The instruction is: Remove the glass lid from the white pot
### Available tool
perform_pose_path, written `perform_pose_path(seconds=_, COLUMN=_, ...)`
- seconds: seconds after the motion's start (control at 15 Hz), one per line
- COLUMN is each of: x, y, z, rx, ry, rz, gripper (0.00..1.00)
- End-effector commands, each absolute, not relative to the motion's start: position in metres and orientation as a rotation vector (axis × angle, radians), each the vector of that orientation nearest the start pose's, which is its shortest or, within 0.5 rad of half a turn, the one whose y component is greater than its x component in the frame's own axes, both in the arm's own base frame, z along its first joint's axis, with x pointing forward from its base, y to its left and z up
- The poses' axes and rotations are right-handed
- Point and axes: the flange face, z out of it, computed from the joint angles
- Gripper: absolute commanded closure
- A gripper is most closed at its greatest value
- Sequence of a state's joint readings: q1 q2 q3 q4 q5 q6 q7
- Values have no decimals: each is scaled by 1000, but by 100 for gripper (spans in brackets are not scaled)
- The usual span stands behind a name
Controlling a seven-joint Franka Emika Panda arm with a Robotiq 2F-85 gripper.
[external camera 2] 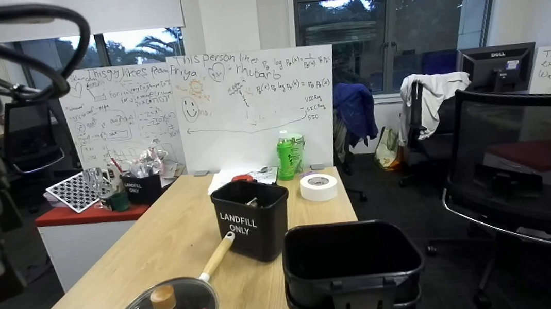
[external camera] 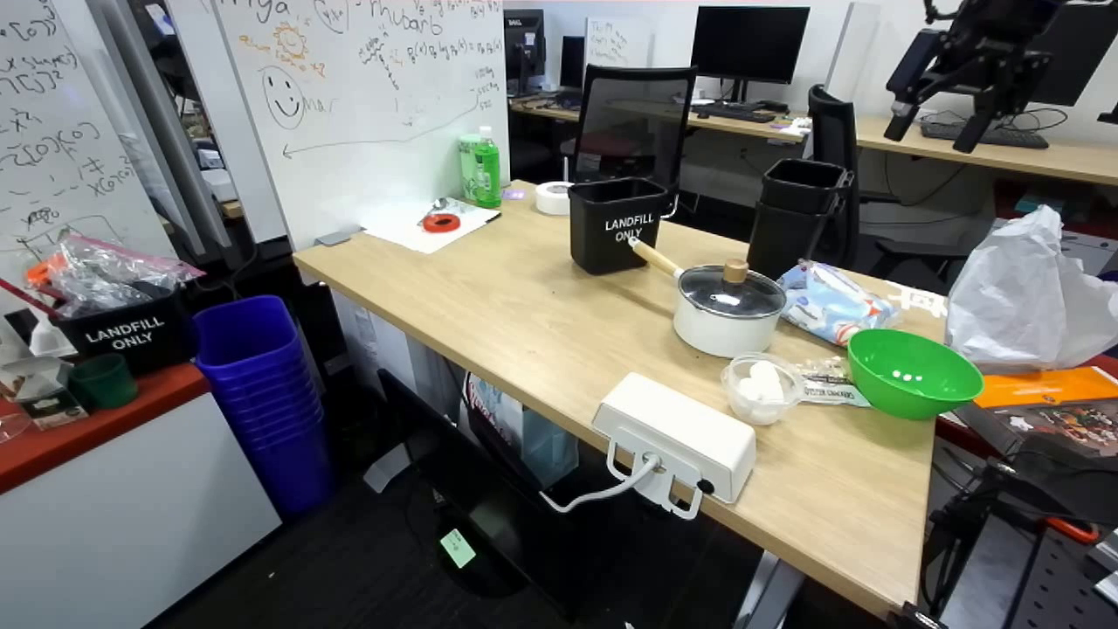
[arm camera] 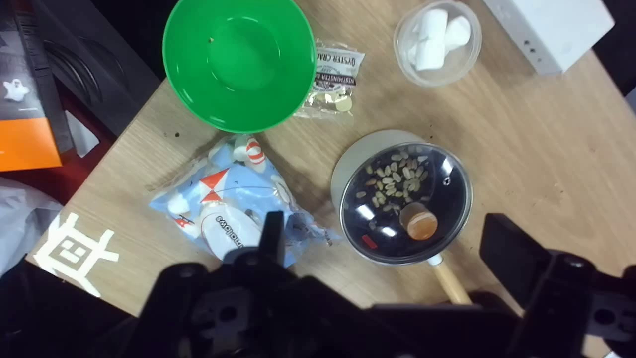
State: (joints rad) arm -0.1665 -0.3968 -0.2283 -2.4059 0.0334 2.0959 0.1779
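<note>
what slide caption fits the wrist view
Beyond the open tool, a glass lid covers the white pot, green bowl nearby.

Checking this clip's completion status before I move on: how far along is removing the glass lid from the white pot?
Done: no removal shows; the glass lid sits on the white pot. In hand: nothing; the gripper hangs open, apart from the lid's wood-coloured knob. Left: likely the whole job, gripping the knob, lifting the lid clear, setting it aside.

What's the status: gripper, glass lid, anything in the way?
Gripper open, holding nothing. Glass lid on white saucepan. Nothing seen blocking its wooden knob.
</note>
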Motion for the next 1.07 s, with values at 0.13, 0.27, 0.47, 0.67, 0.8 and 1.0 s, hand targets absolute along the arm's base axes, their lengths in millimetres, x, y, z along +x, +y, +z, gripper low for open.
perform_pose_path(seconds=0.13, x=410, y=-162, z=448, rx=-2910, ry=1000, rz=-170, gripper=0)
perform_pose_path(seconds=0.27, x=410, y=-162, z=450, rx=-2910, ry=998, rz=-175, gripper=0)
perform_pose_path(seconds=0.47, x=409, y=-163, z=452, rx=-2908, ry=1000, rz=-182, gripper=0)
perform_pose_path(seconds=0.67, x=409, y=-163, z=452, rx=-2908, ry=1000, rz=-182, gripper=0)
perform_pose_path(seconds=0.8, x=409, y=-163, z=452, rx=-2908, ry=1000, rz=-182, gripper=0)
perform_pose_path(seconds=1.0, x=417, y=-151, z=443, rx=-2902, ry=1031, rz=-110, gripper=0)
